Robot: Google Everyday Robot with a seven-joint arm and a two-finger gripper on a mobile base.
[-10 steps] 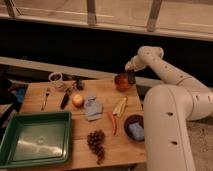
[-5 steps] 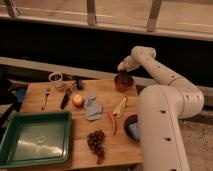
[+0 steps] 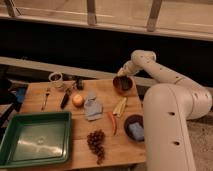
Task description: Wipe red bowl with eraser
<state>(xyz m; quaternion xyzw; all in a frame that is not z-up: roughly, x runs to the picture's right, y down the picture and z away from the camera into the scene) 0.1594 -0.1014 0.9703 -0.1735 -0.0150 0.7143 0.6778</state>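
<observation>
The robot's white arm (image 3: 165, 75) is reaching from the right side of the wooden desk (image 3: 125, 150) toward its far edge, with the gripper (image 3: 121, 76) hanging directly over the red bowl (image 3: 123, 85) and dipping to its rim. Whether the gripper is spread or pressed together cannot be told from this angle. A dark patch is showing inside the bowl beneath the gripper, and the eraser cannot be told apart from it. The red bowl is sitting at the back right of the desk, just behind a pale yellow piece of food (image 3: 120, 106).

Nearer the front, a red chili (image 3: 113, 123) is lying beside a bunch of dark grapes (image 3: 96, 143), and a darker maroon bowl (image 3: 131, 120) holding a blue object (image 3: 135, 131) is standing by the robot's body. A grey-blue cloth (image 3: 92, 108) and an orange fruit (image 3: 77, 100) are resting mid-desk. A green tray (image 3: 15, 150) is filling the front left corner, with a fork (image 3: 46, 98), a black-handled tool (image 3: 65, 99) and a white cup (image 3: 56, 78) lying behind it.
</observation>
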